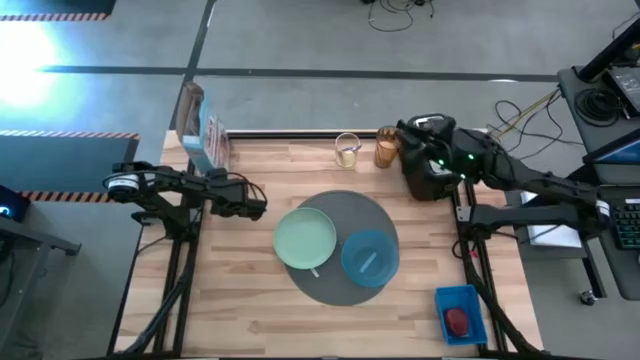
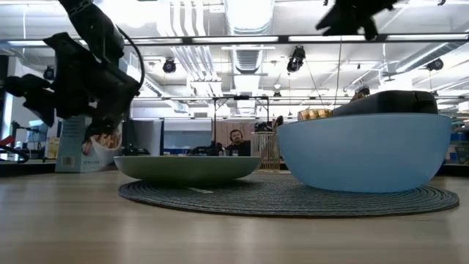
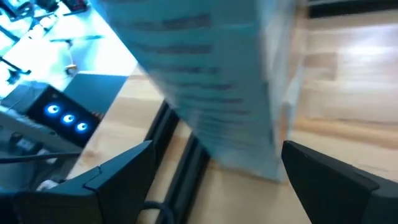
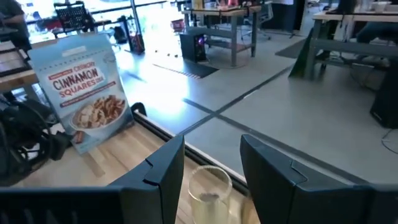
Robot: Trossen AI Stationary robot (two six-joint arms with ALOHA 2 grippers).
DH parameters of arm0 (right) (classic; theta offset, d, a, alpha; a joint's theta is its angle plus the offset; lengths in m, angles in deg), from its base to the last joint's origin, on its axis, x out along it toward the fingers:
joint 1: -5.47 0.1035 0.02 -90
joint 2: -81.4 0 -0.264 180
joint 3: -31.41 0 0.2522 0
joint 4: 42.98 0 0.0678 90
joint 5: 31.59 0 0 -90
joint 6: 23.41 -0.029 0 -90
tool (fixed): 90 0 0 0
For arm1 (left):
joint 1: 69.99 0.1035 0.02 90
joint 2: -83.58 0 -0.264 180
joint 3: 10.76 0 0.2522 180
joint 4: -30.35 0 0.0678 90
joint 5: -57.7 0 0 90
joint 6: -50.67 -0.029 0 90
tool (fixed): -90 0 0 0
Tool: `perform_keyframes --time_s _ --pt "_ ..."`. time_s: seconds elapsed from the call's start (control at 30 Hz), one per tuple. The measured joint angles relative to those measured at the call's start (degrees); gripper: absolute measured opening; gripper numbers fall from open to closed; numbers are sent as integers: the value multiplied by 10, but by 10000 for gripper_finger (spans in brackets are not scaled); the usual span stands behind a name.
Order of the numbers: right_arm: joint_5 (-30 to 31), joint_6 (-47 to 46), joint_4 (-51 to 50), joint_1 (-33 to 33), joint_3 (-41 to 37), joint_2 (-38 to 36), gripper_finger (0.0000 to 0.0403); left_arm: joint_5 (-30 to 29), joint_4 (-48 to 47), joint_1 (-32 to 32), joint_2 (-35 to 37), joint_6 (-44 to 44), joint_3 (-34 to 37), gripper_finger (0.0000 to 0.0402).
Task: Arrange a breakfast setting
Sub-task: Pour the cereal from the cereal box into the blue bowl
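Bright overhead lighting throughout; the left wrist view is motion-blurred.

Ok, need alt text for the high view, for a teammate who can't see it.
Overhead: a round grey mat mid-table holds a pale green plate and blue bowl. The open left gripper faces a cereal box; the right gripper reaches toward two glasses.

Green plate, blue bowl on mat.

A grey concrete floor surrounds the wooden table, with desks beyond.
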Motion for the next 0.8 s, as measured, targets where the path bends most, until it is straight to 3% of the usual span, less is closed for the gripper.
perform_keyframes --time_s 0.23,0.43,0.8 --pt "0 0 0 0 -109 -95 148 -42 22 5 0 54 4 334" --pt "0 0 0 0 -178 -128 148 -51 30 10 -7 120 31 334" --pt "0 0 -59 0 -204 -144 148 -85 130 52 -61 71 50 334"
